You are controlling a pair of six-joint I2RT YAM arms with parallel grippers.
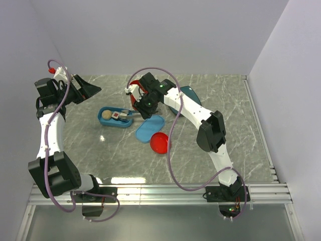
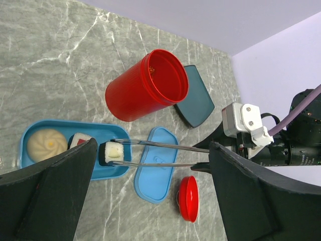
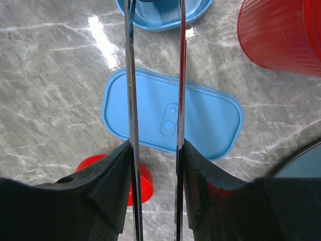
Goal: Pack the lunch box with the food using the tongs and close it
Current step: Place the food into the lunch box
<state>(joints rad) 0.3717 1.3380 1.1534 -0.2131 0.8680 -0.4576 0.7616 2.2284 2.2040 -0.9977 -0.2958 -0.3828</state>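
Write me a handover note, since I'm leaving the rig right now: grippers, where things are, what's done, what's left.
Left gripper: open, holding nothing, off to the left.
Right gripper: shut on the long slim silver metal tongs, which pinch a white roll over the shallow light-blue plastic lunch box.
In the box: a beige round ball and a red-centred roll.
The flat blue lid lies on the table beside it.
Left: drop this roll, check for more food, fit the lid.

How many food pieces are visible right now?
3: a beige ball and a red-centred roll in the lunch box, and a white roll between the tips of the tongs. More may hide inside the red cup.
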